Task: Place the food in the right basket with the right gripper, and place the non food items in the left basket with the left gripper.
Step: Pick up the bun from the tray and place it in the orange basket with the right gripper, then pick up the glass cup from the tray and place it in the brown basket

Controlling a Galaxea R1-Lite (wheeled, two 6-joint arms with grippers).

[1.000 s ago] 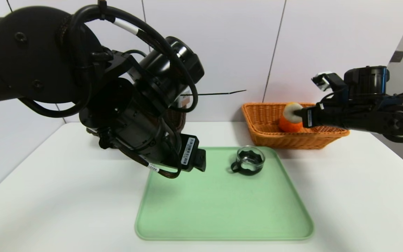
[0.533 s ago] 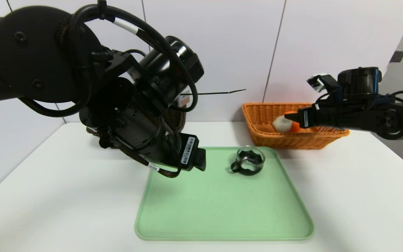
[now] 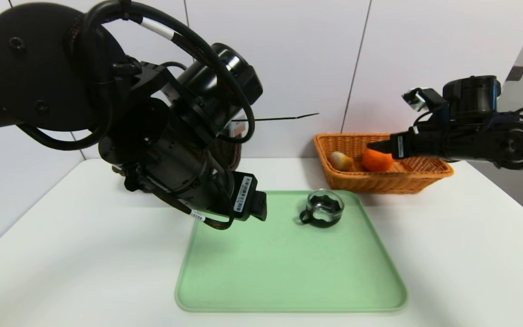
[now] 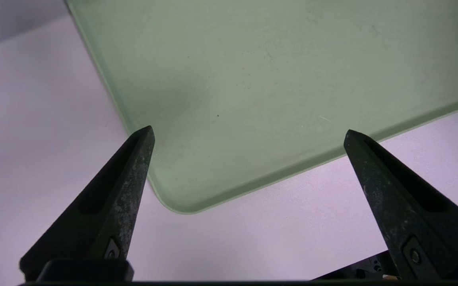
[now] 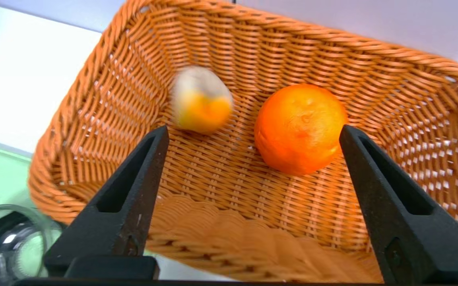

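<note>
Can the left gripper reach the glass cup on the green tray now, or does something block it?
Probably yes. The left gripper hangs open over the green tray, and only bare tray surface lies between it and the glass cup. The right gripper is away over the basket.

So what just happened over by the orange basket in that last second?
The right gripper opened and let go of the white-and-yellow food piece, which dropped into the right basket and now lies beside the orange. The gripper is empty above the basket. The left gripper, open over the green tray, and the glass cup stayed as they were.
</note>
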